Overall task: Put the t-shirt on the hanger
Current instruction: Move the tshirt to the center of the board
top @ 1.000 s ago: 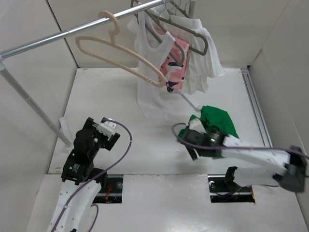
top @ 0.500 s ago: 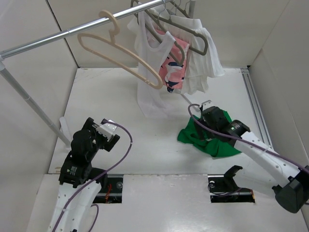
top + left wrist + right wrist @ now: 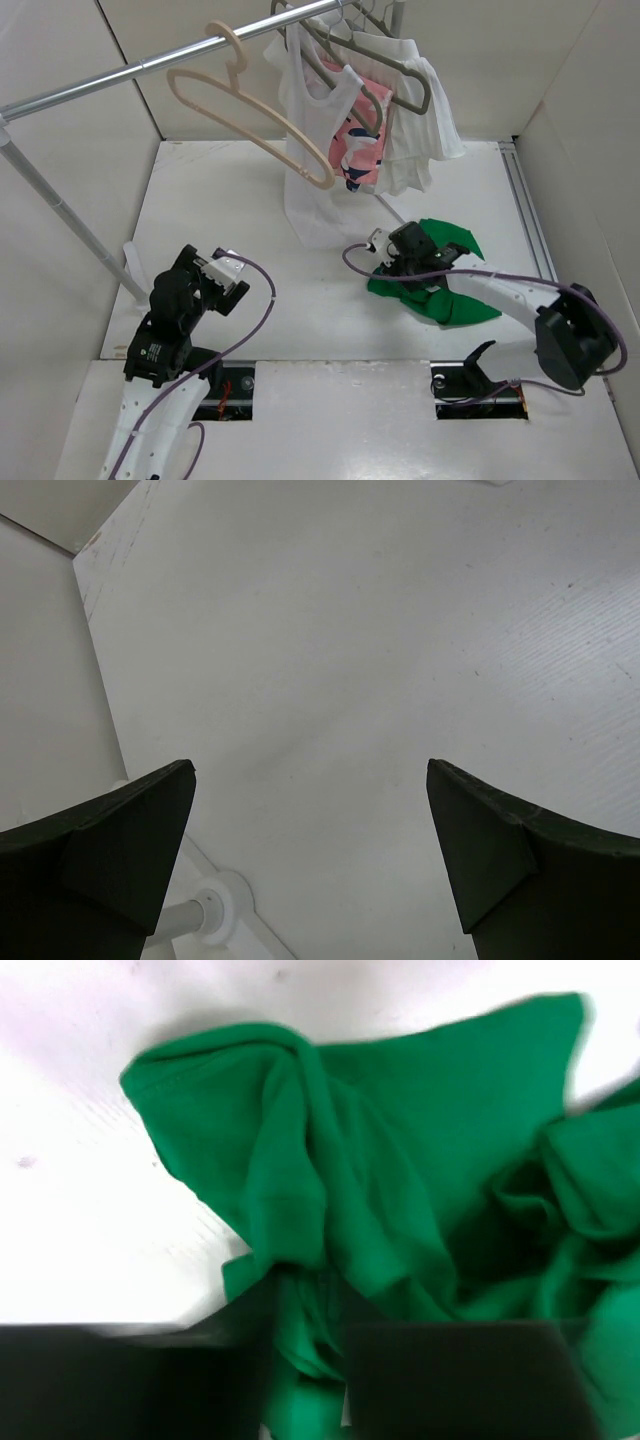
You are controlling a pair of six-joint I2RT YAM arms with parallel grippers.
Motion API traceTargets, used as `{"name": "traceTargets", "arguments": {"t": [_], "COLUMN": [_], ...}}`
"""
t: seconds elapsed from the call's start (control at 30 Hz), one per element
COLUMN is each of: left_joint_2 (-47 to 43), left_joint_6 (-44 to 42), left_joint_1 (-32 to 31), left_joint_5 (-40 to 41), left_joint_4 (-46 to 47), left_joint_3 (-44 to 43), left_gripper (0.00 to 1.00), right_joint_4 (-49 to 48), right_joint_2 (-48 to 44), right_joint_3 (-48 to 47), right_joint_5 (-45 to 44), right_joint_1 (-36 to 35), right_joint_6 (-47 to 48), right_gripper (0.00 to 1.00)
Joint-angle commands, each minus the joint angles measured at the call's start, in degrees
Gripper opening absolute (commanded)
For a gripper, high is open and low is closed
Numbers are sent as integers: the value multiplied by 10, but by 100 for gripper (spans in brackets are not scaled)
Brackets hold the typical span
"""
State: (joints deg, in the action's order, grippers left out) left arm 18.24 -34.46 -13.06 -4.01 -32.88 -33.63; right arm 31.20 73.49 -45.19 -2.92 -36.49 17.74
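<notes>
1. The t-shirt lies crumpled on the tabletop, towards the right edge
2. The right fingers pinch a fold of it
3. The left fingers are spread wide over the near-left corner
4. The hanger hangs from the rail

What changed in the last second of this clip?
The right gripper swung from the near-left side of the t-shirt to its far side, then back left, and now pinches green cloth. The t-shirt stayed in about the same spot. The left gripper stayed open and parked; the hanger stayed on the rail.
</notes>
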Motion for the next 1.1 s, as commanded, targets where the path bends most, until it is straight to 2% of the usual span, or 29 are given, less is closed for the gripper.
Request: {"name": "traceTargets", "arguments": {"t": [0.0,0.03,0.1,0.23,0.27,0.3,0.4,0.43,0.5,0.53,0.57,0.6,0.7,0.87,1.0,1.07], "left_joint_2": [-4,-4,-4,-4,-4,-4,-4,-4,-4,-4,1,1,8,28,50,57], "left_joint_6": [-5,-5,-5,-5,-10,-11,-29,-36,-53,-60,-66,-73,-107,-155,-190,-201], "left_joint_1": [0,0,0,0,0,0,0,0,0,0,0,0,0,0,0,0], "left_joint_5": [3,3,3,-16,-26,-35,-85,-108,-120,-120,-120,-120,-120,-114,-114,-114], "left_joint_4": [13,13,13,8,8,8,3,3,-3,-3,-3,-3,-16,-46,-67,-72], "left_joint_3": [-5,-5,-5,-18,-18,-26,-42,-43,-49,-49,-49,-43,-28,-5,7,13], "left_gripper": [100,100,100,96,95,93,93,96,100,100,100,100,100,100,90,90], "right_joint_4": [-40,-46,-66,-140,-147,-153,-158,-158,-141,-141,-131,-126,-125,-164,-184,-172], "right_joint_2": [40,61,77,118,145,161,230,246,283,291,298,303,292,202,116,62], "right_joint_3": [-29,-42,-56,-140,-195,-224,-330,-350,-388,-388,-395,-395,-375,-284,-205,-185], "right_joint_5": [28,28,67,111,111,120,144,144,144,144,144,144,139,120,91,76], "right_joint_1": [-22,-31,-59,-183,-231,-249,-288,-288,-288,-288,-288,-288,-288,-288,-299,-314], "right_joint_6": [25,25,20,46,59,64,77,77,82,89,89,89,89,51,15,6], "right_gripper": [4,0,0,0,0,0,0,0,20,27,48,55,65,66,66,66]}}
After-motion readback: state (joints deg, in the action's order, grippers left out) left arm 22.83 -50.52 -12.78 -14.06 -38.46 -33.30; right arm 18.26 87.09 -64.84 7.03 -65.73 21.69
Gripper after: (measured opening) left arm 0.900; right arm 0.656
